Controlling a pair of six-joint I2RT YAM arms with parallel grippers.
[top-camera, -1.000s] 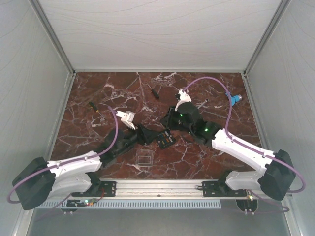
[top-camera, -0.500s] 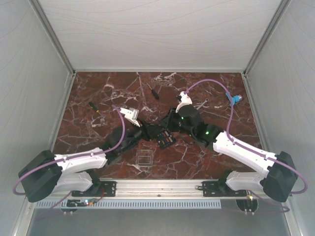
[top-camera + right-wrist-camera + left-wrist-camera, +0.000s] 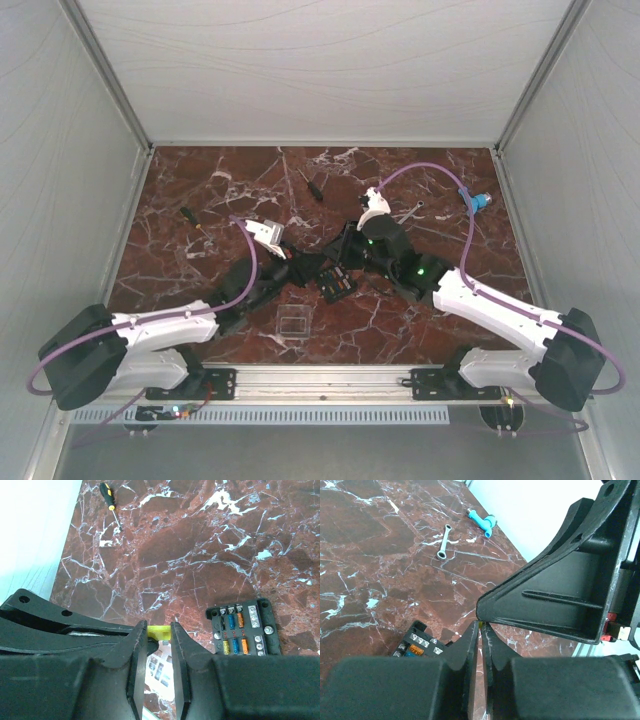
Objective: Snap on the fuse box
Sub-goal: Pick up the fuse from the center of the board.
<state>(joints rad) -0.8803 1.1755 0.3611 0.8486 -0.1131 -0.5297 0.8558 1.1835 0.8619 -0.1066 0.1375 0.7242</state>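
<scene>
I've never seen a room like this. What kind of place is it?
Probably a robot test bench: two white-and-black robot arms bolted at a dark red marble-patterned tabletop, plain white panel walls around it, and a small silver wrench lying loose.

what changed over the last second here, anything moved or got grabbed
The left arm reached forward and to its right, bringing the left gripper up to the tip of the right gripper, and its jaws closed to a thin slit. The right gripper stayed about where it was, shut on a small yellow piece. The fuse box and the clear lid did not move.
</scene>
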